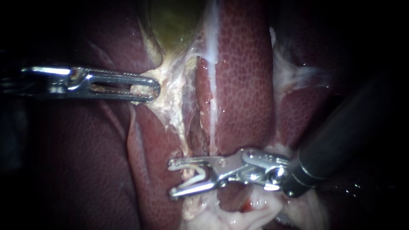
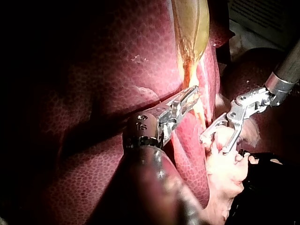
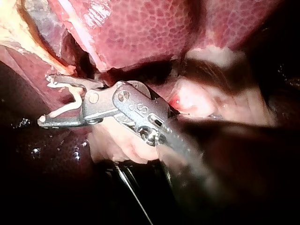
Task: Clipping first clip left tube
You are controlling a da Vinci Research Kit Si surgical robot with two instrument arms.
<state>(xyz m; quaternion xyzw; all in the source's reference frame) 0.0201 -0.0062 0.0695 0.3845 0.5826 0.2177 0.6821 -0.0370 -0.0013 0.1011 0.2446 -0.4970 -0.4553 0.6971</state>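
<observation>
My left instrument [image 1: 154, 90] comes in from the left, its slotted jaws shut on pale tissue just below the greenish gallbladder [image 1: 170, 21]. From there a thin pale tube [image 1: 184, 142] runs down into my right instrument [image 1: 171, 178]. That instrument's jaws stand wide apart and carry a white clip [image 1: 197, 173] that straddles the tube. In the right wrist view the clip [image 3: 70, 105] sits bent between the jaws of my right instrument [image 3: 45, 99]. The left wrist view shows my left instrument [image 2: 191, 95] on the tissue, with my right instrument [image 2: 214, 144] beside it.
Dark red mottled liver [image 1: 243, 76] lies on both sides of the tube. A second whitish strand [image 1: 212, 98] runs beside it to the right. Pale fatty tissue [image 1: 238, 215] bunches under my right instrument's jaws.
</observation>
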